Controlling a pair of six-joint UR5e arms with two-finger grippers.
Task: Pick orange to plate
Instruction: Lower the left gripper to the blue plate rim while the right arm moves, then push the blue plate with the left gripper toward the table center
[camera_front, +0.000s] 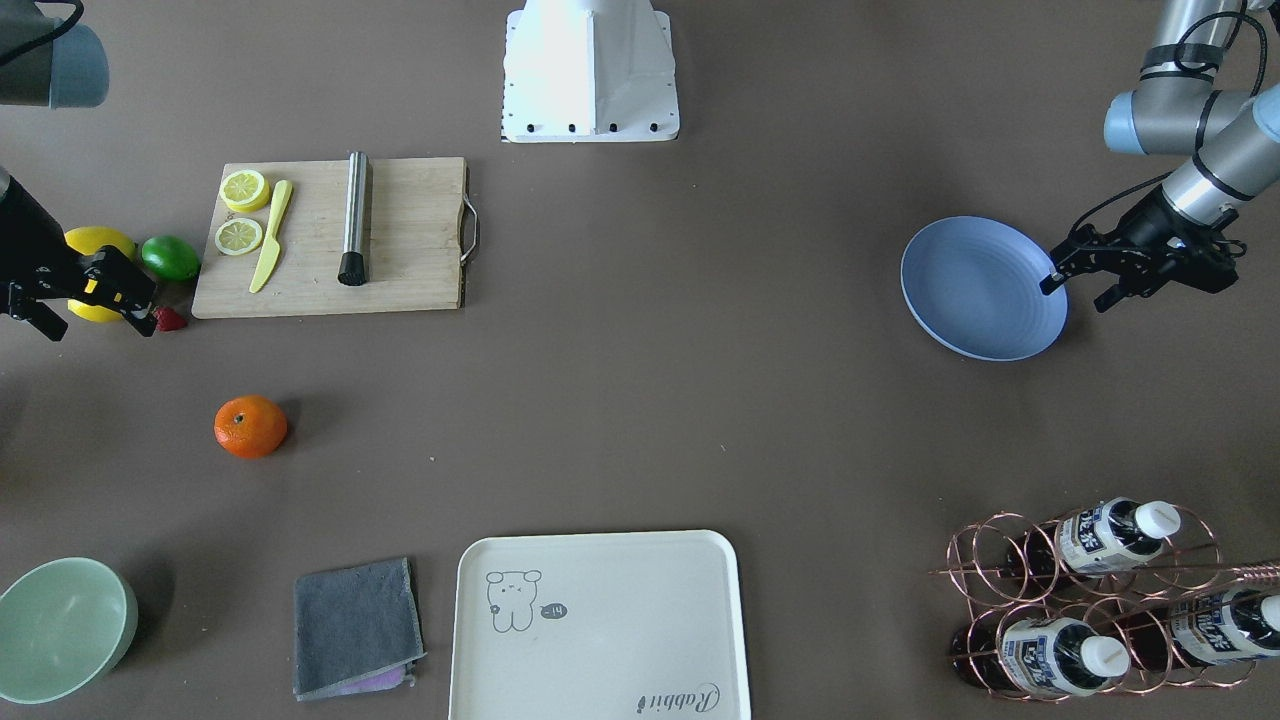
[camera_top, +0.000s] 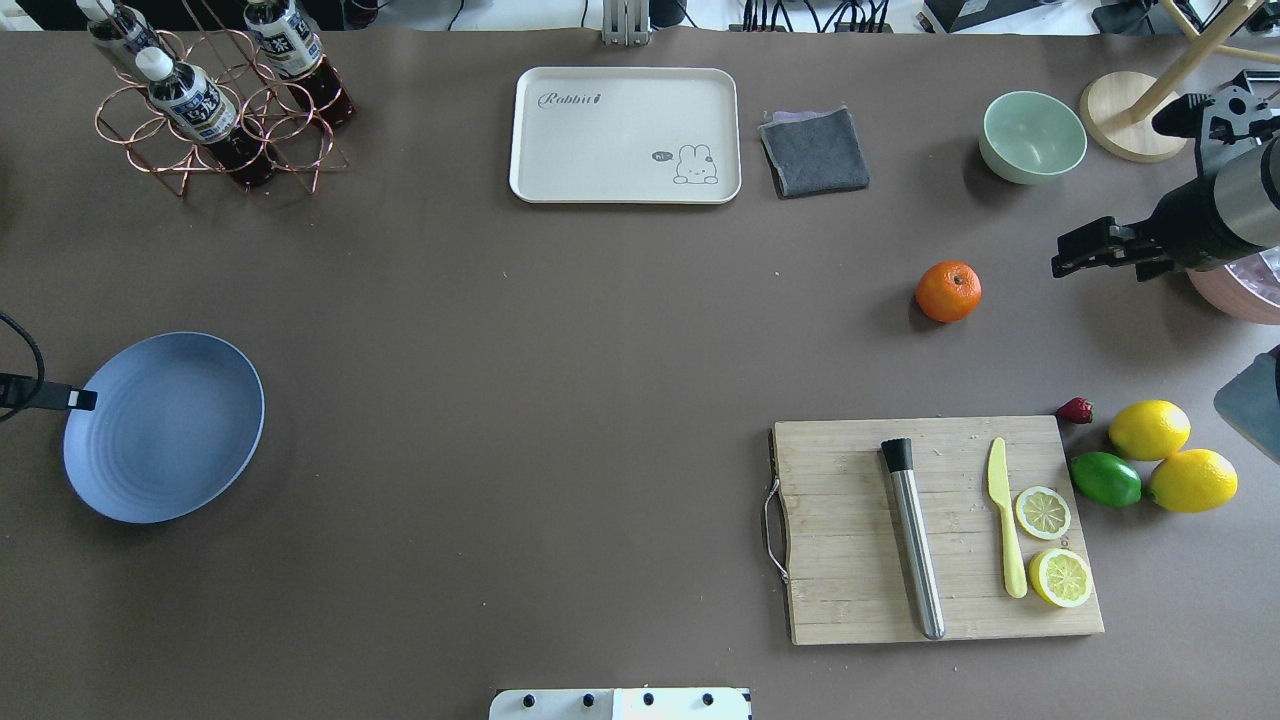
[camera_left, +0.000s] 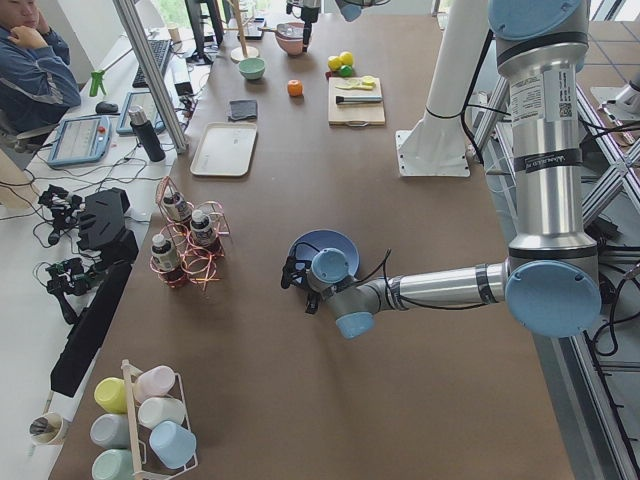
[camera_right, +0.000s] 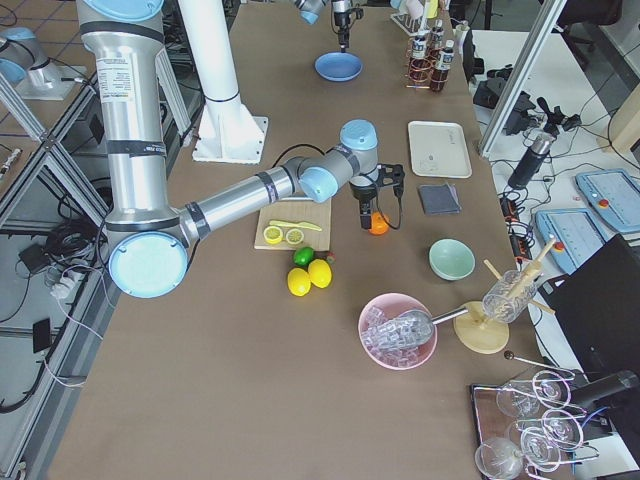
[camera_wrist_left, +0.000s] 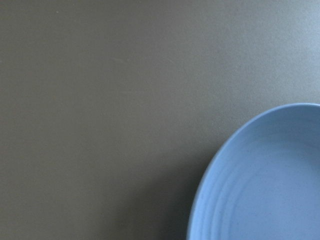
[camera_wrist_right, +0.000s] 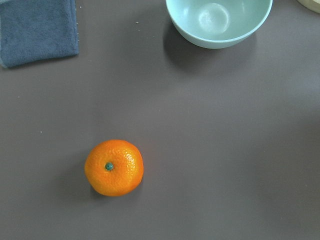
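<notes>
The orange (camera_front: 250, 426) (camera_top: 948, 291) lies alone on the brown table, stem dimple up, and shows low and left in the right wrist view (camera_wrist_right: 114, 167). My right gripper (camera_front: 100, 322) (camera_top: 1062, 260) hangs open above the table, a short way from the orange on the lemons' side, holding nothing. The periwinkle-blue plate (camera_front: 983, 288) (camera_top: 163, 427) (camera_wrist_left: 265, 180) sits empty at the other end of the table. My left gripper (camera_front: 1075, 295) stands open at the plate's outer rim. Neither wrist view shows any fingers.
A wooden cutting board (camera_top: 850, 600) carries a metal muddler, a yellow knife and two lemon slices. Beside it lie two lemons (camera_top: 1150, 429), a lime (camera_top: 1105, 479) and a strawberry. A pale-green bowl (camera_top: 1033, 136), grey cloth (camera_top: 815, 152), cream tray (camera_top: 625, 134) and bottle rack (camera_top: 215, 110) line the far edge.
</notes>
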